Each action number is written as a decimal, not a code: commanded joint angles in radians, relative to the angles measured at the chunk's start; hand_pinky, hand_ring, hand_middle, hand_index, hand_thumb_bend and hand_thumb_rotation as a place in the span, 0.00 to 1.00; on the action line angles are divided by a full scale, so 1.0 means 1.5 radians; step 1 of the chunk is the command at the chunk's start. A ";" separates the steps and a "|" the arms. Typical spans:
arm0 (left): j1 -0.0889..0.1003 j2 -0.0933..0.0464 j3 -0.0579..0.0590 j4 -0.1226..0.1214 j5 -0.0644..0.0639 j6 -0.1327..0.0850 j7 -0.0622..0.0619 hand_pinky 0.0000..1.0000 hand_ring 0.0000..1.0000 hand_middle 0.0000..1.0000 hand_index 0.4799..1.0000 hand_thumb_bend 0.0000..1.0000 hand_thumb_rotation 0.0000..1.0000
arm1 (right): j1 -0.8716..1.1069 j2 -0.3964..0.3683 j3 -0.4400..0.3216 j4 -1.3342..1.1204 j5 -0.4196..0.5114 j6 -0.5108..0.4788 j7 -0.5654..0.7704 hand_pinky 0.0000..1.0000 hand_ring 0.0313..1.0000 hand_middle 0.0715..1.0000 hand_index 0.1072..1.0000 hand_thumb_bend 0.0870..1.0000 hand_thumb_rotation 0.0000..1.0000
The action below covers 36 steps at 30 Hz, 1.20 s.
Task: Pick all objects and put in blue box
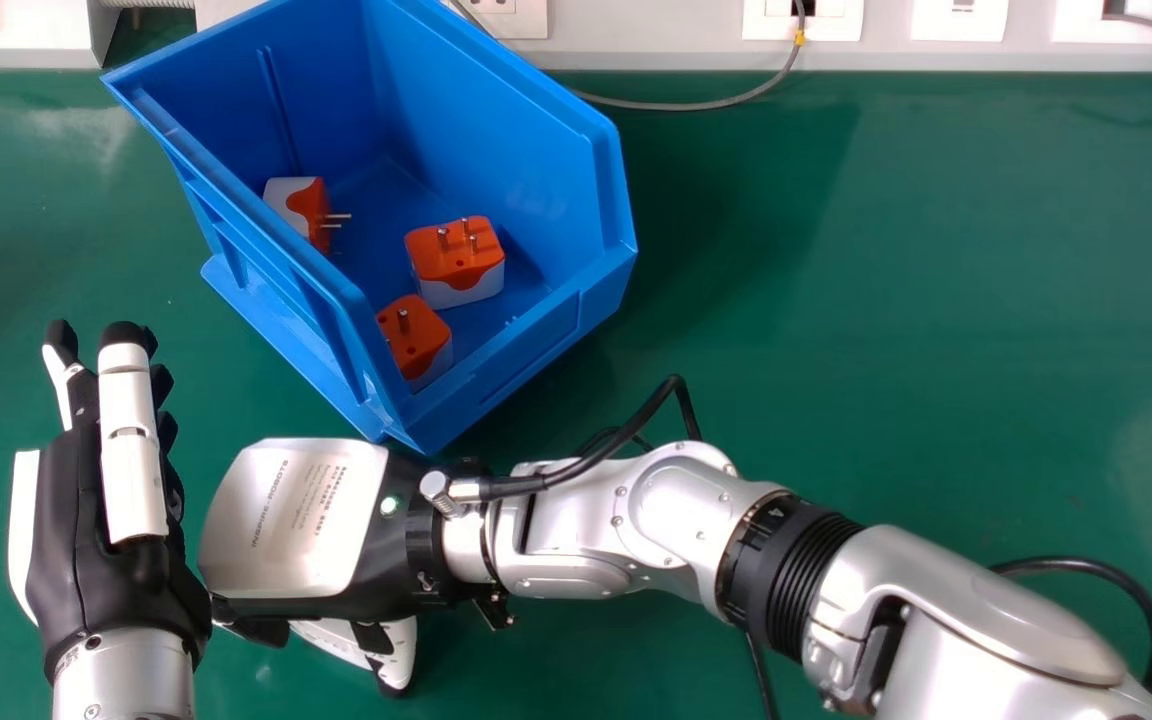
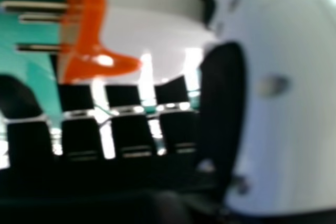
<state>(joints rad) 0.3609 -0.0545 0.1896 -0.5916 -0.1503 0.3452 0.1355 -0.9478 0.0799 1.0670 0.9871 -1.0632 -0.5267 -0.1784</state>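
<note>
In the head view my right hand (image 1: 296, 520) lies sideways in front of the blue box (image 1: 541, 375), its back up and its grasp hidden beneath. An orange and white plug adapter (image 2: 86, 35) is between the thumb and fingers of my right hand (image 2: 226, 103) in the right hand view, its metal pins pointing away from the thumb. Inside the box are three similar adapters: one (image 1: 296, 205) by the left wall, one (image 1: 456, 262) near the middle and one (image 1: 418, 338) at the near corner. My left hand (image 1: 86, 530) is at the left with straight fingers, beside the right hand.
The box stands at an angle on the green table (image 1: 896, 300), its low front edge close to my right wrist. Behind it runs a white panel with sockets (image 1: 826, 20) and a grey cable (image 1: 681, 104). Black cables trail along my right arm.
</note>
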 commanded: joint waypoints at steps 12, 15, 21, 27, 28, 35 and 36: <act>-0.002 0.003 0.002 -0.015 0.002 0.001 -0.003 1.00 0.97 0.96 0.96 0.28 0.95 | 0.026 -0.023 -0.057 0.009 0.060 0.009 0.092 0.04 0.05 0.08 0.43 0.47 0.13; -0.004 0.005 0.003 -0.011 0.003 0.000 -0.005 1.00 0.97 0.96 0.96 0.28 0.95 | 0.037 -0.027 -0.068 -0.009 0.071 0.010 0.103 0.04 0.05 0.09 0.42 0.47 0.13; -0.004 0.008 0.008 -0.011 0.001 0.001 -0.008 1.00 0.97 0.96 0.96 0.28 0.95 | 0.054 -0.036 -0.084 -0.037 0.085 0.009 0.106 0.06 0.06 0.11 0.42 0.47 0.12; -0.010 0.010 0.015 -0.007 -0.002 0.005 -0.011 1.00 0.97 0.96 0.96 0.28 0.95 | 0.085 -0.074 -0.124 -0.125 0.113 0.018 0.152 0.07 0.07 0.12 0.42 0.46 0.12; -0.013 0.010 0.018 -0.005 -0.003 0.006 -0.011 1.00 0.97 0.96 0.96 0.28 0.95 | 0.090 -0.080 -0.130 -0.139 0.117 0.021 0.162 0.07 0.07 0.12 0.42 0.46 0.12; -0.030 0.015 0.034 0.011 -0.012 0.009 -0.016 1.00 0.97 0.96 0.96 0.28 0.95 | 0.169 -0.156 -0.198 -0.303 0.171 0.018 0.216 0.05 0.06 0.11 0.42 0.46 0.12; -0.032 0.016 0.035 0.013 -0.013 0.009 -0.017 1.00 0.97 0.96 0.96 0.28 0.95 | 0.177 -0.161 -0.203 -0.315 0.177 0.016 0.221 0.05 0.06 0.11 0.42 0.46 0.12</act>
<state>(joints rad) 0.3274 -0.0389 0.2385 -0.5684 -0.1638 0.3618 0.1132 -0.6889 -0.1540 0.7950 0.5649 -0.8311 -0.4934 0.1467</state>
